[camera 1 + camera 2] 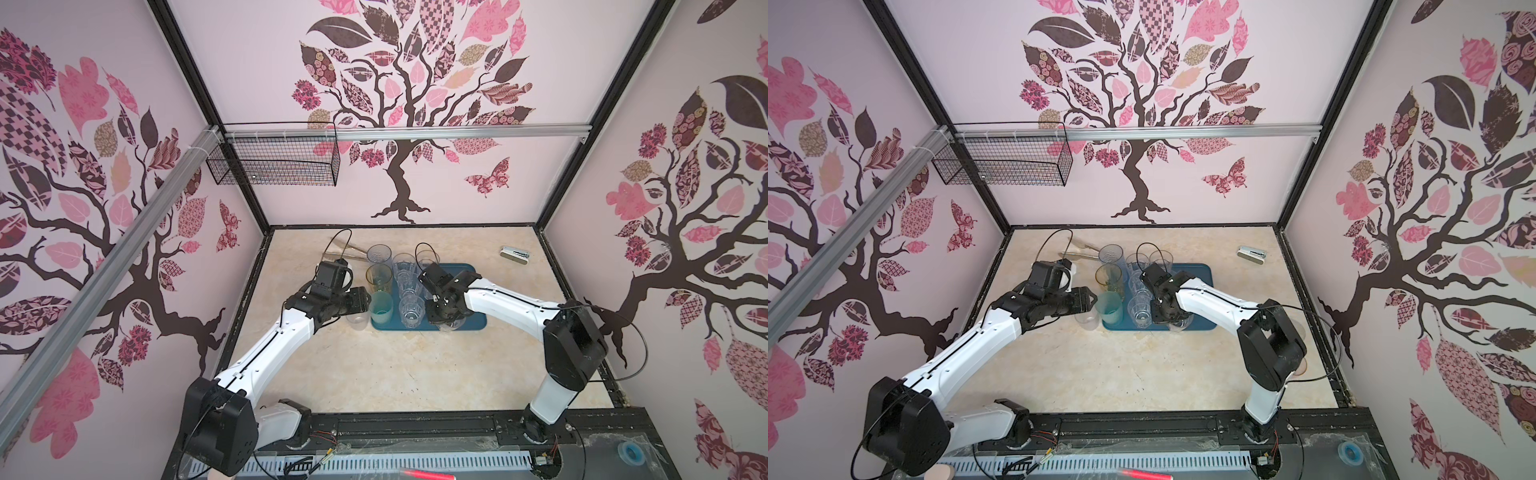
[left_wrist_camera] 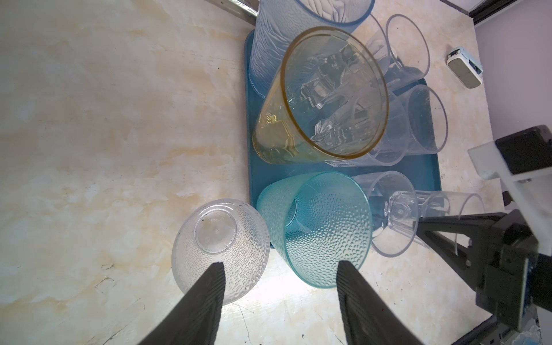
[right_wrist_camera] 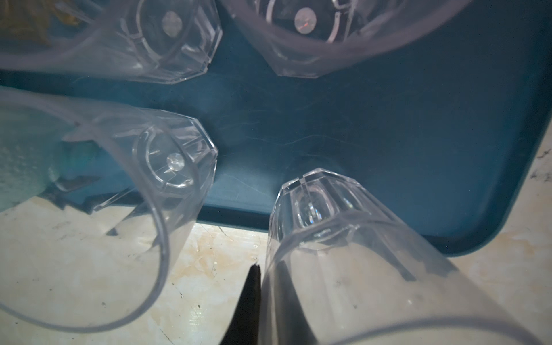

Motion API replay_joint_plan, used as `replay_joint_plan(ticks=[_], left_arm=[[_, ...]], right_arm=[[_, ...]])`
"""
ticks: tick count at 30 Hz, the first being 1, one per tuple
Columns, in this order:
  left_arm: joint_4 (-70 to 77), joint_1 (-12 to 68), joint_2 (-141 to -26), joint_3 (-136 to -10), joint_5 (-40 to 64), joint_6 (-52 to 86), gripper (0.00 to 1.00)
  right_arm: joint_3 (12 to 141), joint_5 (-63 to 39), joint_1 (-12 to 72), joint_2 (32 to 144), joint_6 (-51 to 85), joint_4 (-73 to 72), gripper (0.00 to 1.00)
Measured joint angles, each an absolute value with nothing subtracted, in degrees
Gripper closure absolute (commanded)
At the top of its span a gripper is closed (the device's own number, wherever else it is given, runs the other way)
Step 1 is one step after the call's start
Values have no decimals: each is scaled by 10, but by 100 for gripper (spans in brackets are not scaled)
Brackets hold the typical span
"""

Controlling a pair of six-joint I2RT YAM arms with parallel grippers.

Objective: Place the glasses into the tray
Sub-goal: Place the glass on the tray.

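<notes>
L end effector [image 2: 281, 264]: fingers apart, empty, hovering over frosted glass [image 2: 221, 248]. That glass stands upright on worktop [image 2: 119, 149], just off tray [image 2: 430, 167], beside teal glass [image 2: 322, 227], and is much nearer L than R. R end effector [image 3: 268, 280] is clamped on wall of tilted clear glass [image 3: 328, 239], base over tray edge. Wrist views show finger states; top views hide them.

A robot test cell in a laboratory is shown. A marble-patterned worktop [image 1: 374, 365] is boxed in by a black frame [image 1: 198, 83] and panels papered with a tree mural [image 1: 399, 124]. The left arm [image 1: 274, 336] and right arm [image 1: 511, 301] are bolted to a front rail [image 1: 415, 428]. An aluminium bar [image 1: 415, 132] and wire basket [image 1: 274, 164] are fixed behind, and a slotted cable duct [image 1: 395, 462] is run along the front.
</notes>
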State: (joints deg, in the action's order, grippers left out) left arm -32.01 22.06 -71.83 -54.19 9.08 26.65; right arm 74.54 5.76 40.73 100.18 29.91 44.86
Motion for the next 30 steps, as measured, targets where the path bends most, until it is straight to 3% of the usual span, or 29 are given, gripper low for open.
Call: replay_joint_plan(ticks=[9, 21, 30], left_arm=[[-317, 221, -718, -542, 91, 268, 36], [-316, 221, -718, -542, 88, 267, 36], [-319, 221, -717, -542, 66, 264, 37]], right_arm=[[767, 62, 415, 1034, 297, 437, 77], [792, 52, 414, 1034, 300, 447, 67], [783, 13, 337, 928, 312, 444, 51]])
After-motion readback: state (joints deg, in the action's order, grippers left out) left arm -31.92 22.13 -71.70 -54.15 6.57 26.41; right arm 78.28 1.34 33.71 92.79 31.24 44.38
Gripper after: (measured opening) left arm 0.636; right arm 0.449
